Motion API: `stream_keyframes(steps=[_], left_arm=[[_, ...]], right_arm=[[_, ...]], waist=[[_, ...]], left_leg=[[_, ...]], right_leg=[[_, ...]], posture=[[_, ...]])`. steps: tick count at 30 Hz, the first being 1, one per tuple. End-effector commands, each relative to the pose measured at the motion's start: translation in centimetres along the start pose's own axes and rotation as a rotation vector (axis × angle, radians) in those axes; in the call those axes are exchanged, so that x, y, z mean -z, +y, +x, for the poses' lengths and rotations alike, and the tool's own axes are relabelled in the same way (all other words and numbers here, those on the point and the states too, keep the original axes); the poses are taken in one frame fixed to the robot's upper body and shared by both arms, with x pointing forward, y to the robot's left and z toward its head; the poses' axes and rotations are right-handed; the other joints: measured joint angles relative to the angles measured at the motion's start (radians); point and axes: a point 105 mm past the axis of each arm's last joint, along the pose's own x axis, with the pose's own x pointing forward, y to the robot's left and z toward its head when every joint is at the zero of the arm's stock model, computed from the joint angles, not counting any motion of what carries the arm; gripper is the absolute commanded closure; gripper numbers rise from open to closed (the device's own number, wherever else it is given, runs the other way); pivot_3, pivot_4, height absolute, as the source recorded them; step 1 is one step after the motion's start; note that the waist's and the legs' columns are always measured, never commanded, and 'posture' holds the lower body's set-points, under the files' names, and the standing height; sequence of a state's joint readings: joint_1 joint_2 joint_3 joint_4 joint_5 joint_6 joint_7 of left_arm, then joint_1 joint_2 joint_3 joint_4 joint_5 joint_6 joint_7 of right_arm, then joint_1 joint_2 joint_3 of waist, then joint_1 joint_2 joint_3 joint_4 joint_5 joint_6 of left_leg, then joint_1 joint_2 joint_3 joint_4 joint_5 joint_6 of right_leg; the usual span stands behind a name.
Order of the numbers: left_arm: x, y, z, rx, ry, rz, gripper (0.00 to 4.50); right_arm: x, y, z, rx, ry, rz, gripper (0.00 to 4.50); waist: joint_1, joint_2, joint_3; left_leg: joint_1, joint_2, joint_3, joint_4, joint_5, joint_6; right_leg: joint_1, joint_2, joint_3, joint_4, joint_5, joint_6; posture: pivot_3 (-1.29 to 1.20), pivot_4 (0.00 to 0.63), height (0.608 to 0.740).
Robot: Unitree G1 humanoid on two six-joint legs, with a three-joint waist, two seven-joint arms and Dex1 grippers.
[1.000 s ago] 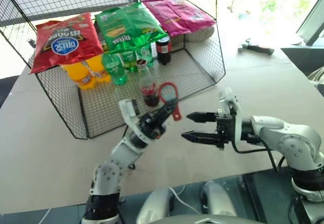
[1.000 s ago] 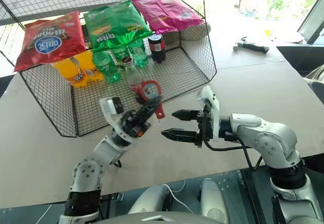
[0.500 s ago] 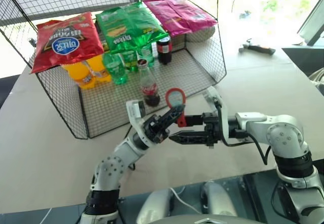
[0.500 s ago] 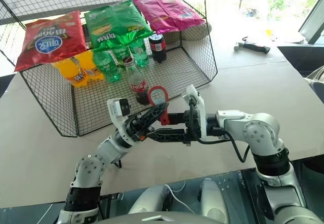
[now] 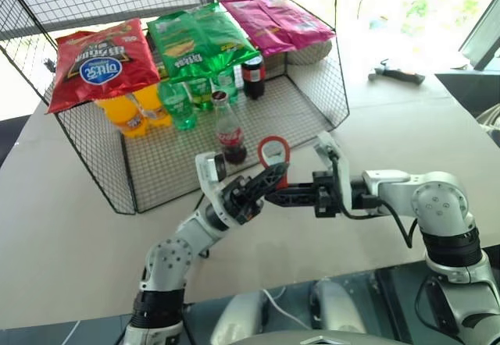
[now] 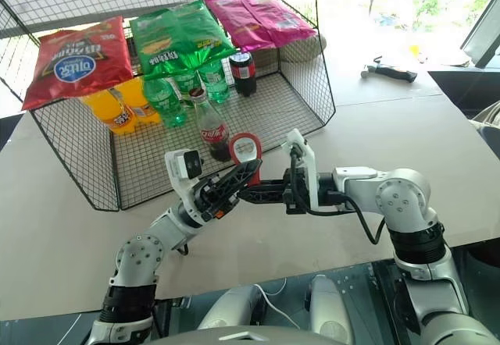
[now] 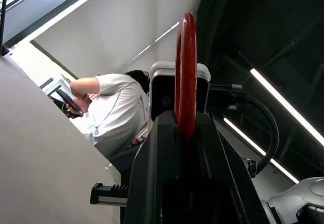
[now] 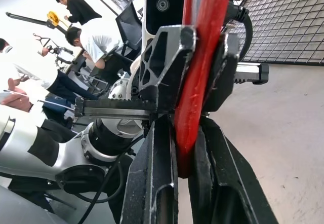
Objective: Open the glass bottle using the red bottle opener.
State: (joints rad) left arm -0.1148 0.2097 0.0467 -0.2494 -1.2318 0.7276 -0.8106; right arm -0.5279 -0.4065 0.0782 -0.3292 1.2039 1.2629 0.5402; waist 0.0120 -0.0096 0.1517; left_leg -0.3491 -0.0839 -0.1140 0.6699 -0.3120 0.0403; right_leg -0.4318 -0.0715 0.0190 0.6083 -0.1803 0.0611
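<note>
- right now both arms meet over the table (image 5: 70,204) in front of the wire basket (image 5: 312,111).
- left gripper (image 5: 269,179) angled up, right gripper (image 5: 275,195) level; both clamped on the red bottle opener (image 5: 273,154), loop up.
- the glass bottle (image 5: 228,130) upright in the basket just behind.
- counted: three chip bags, a few green bottles, one dark cola bottle (image 5: 251,76).
</note>
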Motion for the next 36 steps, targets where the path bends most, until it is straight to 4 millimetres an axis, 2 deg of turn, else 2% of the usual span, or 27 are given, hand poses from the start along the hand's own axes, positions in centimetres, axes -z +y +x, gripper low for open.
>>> stream_keyframes(steps=[1, 7, 8, 11, 16, 20, 22, 26, 31, 36], left_arm=[[-0.1, -0.1, 0.0, -0.001, 0.002, 0.0, 4.5], [-0.2, -0.3, 0.0, 0.005, -0.011, 0.004, 4.5], [-0.3, -0.3, 0.0, 0.003, -0.015, 0.008, 3.72], [-0.5, -0.2, -0.1, -0.008, -0.028, 0.021, 2.57], [-0.9, -0.2, -0.4, -0.059, -0.038, 0.108, 0.03], [-1.5, 0.3, -1.0, -0.172, -0.035, 0.35, 0.03], [-1.8, 0.6, -1.4, -0.249, -0.009, 0.54, 0.03], [-2.4, 0.4, -1.9, -0.345, 0.021, 0.823, 0.03], [-4.1, 0.8, -2.7, -0.504, 0.026, 1.115, 0.03], [-6.5, 2.0, -4.4, -0.703, 0.007, 1.29, 0.03]], right_arm=[[-0.9, 1.4, 0.0, -0.066, -0.013, -0.044, 4.48], [-0.7, 1.2, -0.3, -0.051, 0.001, -0.041, 4.48], [-0.6, 1.1, -0.4, -0.049, 0.002, -0.04, 4.5], [-0.3, 1.0, -0.9, -0.042, 0.005, -0.026, 4.5], [0.3, 0.5, -2.2, 0.019, -0.001, -0.028, 4.5], [0.3, -1.2, -3.7, 0.191, -0.036, -0.114, 4.5], [-0.1, -2.8, -4.6, 0.327, -0.077, -0.229, 4.5], [-0.9, -4.7, -5.6, 0.515, -0.15, -0.439, 4.5], [-2.7, -4.8, -6.0, 0.628, -0.28, -0.626, 4.5], [-3.0, -5.3, -6.3, 0.706, -0.309, -0.713, 4.5]], waist=[[0.0, 0.0, 0.0], [0.0, 0.0, 0.0], [0.0, 0.0, 0.0], [0.0, 0.0, 0.0], [0.001, 0.0, 0.0], [0.002, 0.0, 0.0], [0.003, 0.0, 0.0], [0.003, 0.0, 0.0], [0.003, 0.0, 0.0], [0.005, 0.0, 0.0]], left_leg=[[0.0, 0.0, 0.0, 0.0, 0.0, 0.0], [0.0, 0.0, 0.0, 0.0, 0.0, 0.0], [0.0, 0.0, 0.0, 0.0, 0.0, 0.0], [0.0, 0.0, 0.0, 0.0, 0.0, 0.0], [0.0, 0.0, 0.0, -0.001, 0.0, 0.0], [-0.001, 0.0, 0.0, -0.001, 0.0, 0.0], [-0.001, 0.0, 0.0, -0.001, 0.0, 0.0], [-0.002, 0.0, 0.001, -0.001, 0.0, 0.0], [-0.002, 0.0, 0.001, -0.001, 0.0, 0.0], [-0.002, 0.0, 0.0, -0.001, 0.0, 0.0]], right_leg=[[0.0, 0.0, 0.0, 0.0, 0.0, 0.0], [0.0, 0.0, 0.0, 0.0, 0.0, 0.0], [0.0, 0.0, 0.0, 0.0, 0.0, 0.0], [0.0, 0.0, 0.0, 0.0, 0.0, 0.0], [0.0, 0.0, 0.0, -0.001, 0.0, 0.0], [0.0, -0.001, 0.0, -0.001, 0.0, 0.0], [0.0, -0.001, 0.0, -0.001, 0.0, 0.0], [-0.001, -0.001, 0.0, -0.002, 0.0, 0.0], [-0.001, 0.0, 0.0, -0.001, 0.0, 0.0], [-0.001, 0.0, 0.0, -0.001, 0.0, 0.0]], posture=[[0.0, 0.15, 0.74], [0.0, 0.15, 0.74], [0.0, 0.15, 0.74], [0.0, 0.15, 0.74], [0.0, 0.15, 0.74], [0.0, 0.15, 0.74], [0.0, 0.15, 0.74], [0.0, 0.15, 0.74], [0.0, 0.15, 0.74], [0.0, 0.15, 0.74]])
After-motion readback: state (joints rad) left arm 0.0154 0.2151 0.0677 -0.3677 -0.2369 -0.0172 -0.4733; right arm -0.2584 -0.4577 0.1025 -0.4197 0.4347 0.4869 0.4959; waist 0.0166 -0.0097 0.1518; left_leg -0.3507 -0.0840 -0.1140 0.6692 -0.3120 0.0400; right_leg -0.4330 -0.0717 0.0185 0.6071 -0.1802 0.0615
